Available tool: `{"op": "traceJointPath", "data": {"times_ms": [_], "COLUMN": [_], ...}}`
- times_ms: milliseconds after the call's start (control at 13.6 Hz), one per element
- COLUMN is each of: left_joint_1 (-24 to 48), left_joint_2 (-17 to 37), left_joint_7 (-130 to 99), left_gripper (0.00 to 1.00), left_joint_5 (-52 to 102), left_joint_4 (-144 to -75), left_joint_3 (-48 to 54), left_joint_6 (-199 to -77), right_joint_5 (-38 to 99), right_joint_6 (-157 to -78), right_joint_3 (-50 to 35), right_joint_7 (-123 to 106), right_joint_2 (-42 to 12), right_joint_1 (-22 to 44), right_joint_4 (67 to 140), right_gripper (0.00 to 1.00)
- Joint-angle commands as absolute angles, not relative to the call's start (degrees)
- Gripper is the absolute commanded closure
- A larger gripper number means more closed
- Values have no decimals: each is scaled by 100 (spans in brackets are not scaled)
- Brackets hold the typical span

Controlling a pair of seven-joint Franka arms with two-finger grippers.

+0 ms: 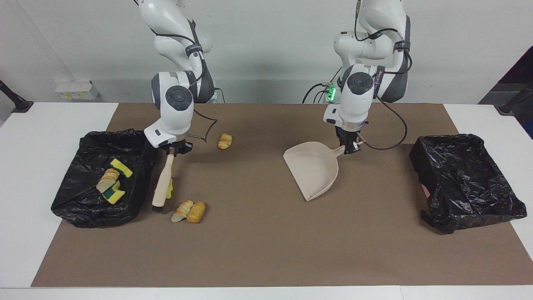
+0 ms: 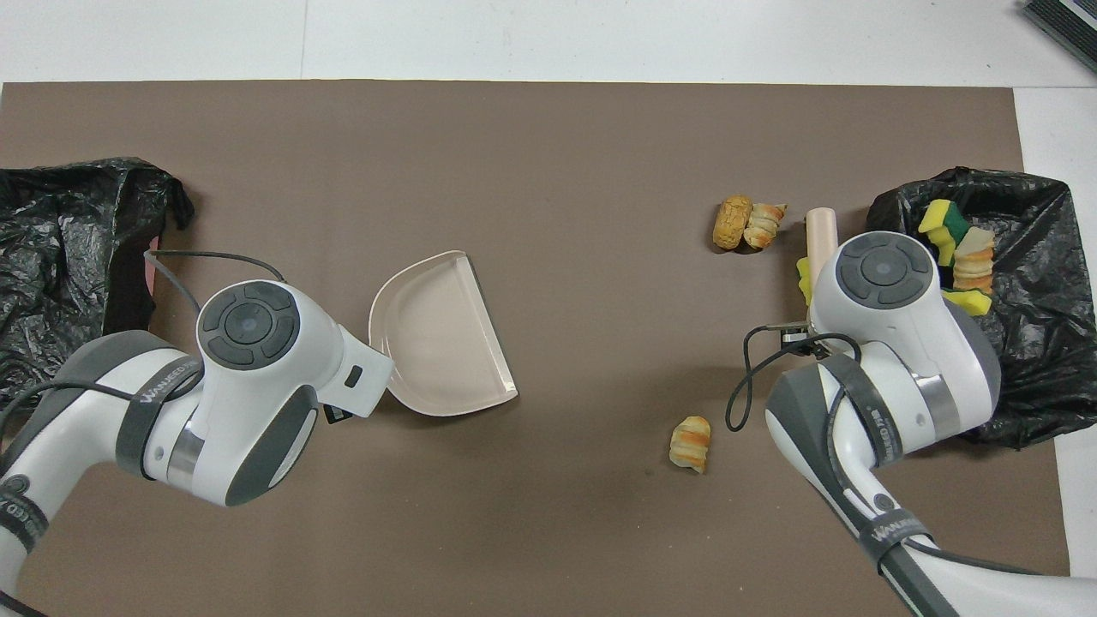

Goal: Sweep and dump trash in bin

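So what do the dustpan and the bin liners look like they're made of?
The dustpan looks like rigid moulded plastic, beige and matte, with smooth raised walls. Both bin liners look like thin black plastic film: crinkled, glossy, catching highlights.

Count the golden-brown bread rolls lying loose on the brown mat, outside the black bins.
3. Two golden-brown bread rolls lie touching beside the bristle end of the beige brush. The third roll lies alone, nearer to the robots. Others may be hidden.

Smooth beige plastic dustpan [image 1: 313, 168], crinkled glossy black plastic bin liner [image 1: 466, 179], and matt brown paper mat [image 1: 266, 250].
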State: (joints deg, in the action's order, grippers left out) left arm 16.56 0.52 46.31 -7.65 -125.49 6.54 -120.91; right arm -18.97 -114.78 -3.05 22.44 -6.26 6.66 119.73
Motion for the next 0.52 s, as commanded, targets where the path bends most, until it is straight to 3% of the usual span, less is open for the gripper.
{"op": "traceJointPath", "data": {"times_ms": [0,441], "left_joint_1": [1732,1714], "left_joint_2": [-149,-149], "left_joint_7": [4641,4632], "left_gripper": [100,100], "left_joint_5": [-879,-879], "left_joint_4": [-12814,-12814], "left_joint_3": [615,615], "left_joint_6": [-12216,-12181], "right_joint_5": [-1277,130], "right_joint_6": [-11478,-11294], "right_joint_3": [-369,-509], "right_joint_7": [1471,747], "right_joint_2": [-773,-1107], "right_joint_1": [659,1106], "right_joint_4": [11620,10777], "right_gripper": [100,100]}}
